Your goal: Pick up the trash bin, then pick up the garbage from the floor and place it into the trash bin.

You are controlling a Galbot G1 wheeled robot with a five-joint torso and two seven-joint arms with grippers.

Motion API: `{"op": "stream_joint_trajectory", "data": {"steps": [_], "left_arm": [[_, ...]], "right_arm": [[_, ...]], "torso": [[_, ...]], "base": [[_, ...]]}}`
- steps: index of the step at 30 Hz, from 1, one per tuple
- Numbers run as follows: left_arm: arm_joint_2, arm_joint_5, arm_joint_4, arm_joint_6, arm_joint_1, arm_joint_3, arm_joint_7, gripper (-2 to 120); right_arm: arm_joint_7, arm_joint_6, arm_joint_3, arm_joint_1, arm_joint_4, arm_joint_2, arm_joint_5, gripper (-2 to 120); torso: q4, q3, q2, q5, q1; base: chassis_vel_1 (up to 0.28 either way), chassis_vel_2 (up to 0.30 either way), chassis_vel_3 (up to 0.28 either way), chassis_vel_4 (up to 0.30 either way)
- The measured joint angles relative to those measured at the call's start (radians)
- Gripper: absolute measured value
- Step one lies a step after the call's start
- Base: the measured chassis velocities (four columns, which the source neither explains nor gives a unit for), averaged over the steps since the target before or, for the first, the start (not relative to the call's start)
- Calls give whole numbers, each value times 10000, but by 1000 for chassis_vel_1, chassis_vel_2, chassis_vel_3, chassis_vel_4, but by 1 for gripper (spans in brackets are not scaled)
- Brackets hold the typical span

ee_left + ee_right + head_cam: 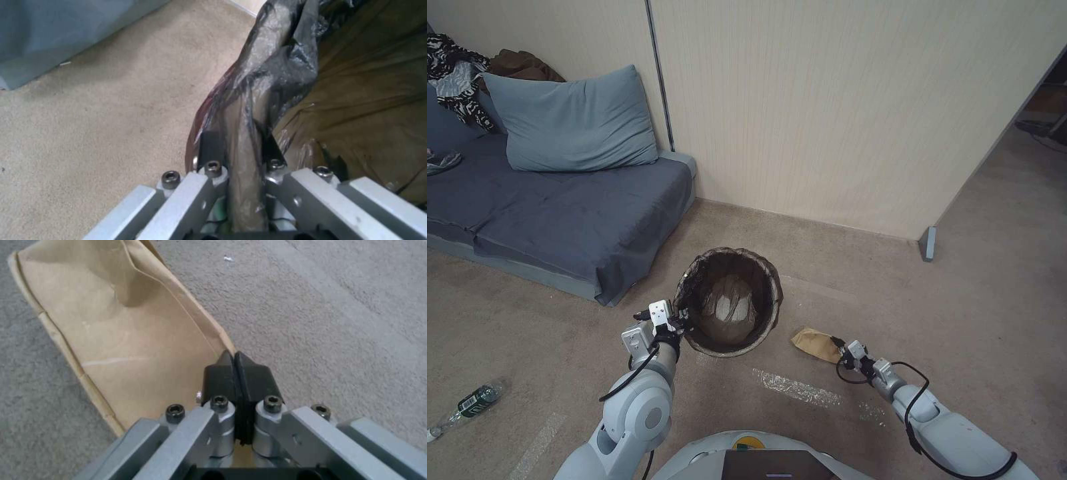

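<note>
The trash bin (730, 300) stands on the carpet in front of me, a round bucket with a dark liner (285, 63) folded over its rim. My left gripper (680, 323) (236, 143) is shut on the rim's near left side, one finger inside and one outside. To the bin's right lies garbage, a tan paper bag (814, 343) (133, 340). My right gripper (837, 347) (234, 363) is shut on the bag's near edge. More garbage, a green-labelled plastic bottle (474, 402), lies on the floor far to the left.
A low sofa with a grey-blue cover (560, 213), a pillow (574, 120) and some clothes stands at the back left. A beige wall (827, 100) runs behind the bin and ends at a corner (927, 243). Open carpet continues to the right.
</note>
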Motion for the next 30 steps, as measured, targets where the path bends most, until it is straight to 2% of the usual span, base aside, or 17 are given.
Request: {"op": "stream_joint_trajectory", "data": {"steps": [11,23,30], "left_arm": [[15,3,25,-12,10,79,-4,0],[160,27,207,-13,-66,224,16,0],[179,28,244,-42,-65,218,31,0]], "right_arm": [[325,2,497,-181,435,60,-114,0],[1271,-249,2207,-1206,3085,-209,581,0],[1701,-353,2756,-1524,3809,-238,598,0]], "torso": [[-5,2,-1,1,0],[-3,1,-1,-4,0],[-1,1,-1,-3,1]], "base": [[0,0,0,0],[0,0,0,0],[0,0,0,0]]}}
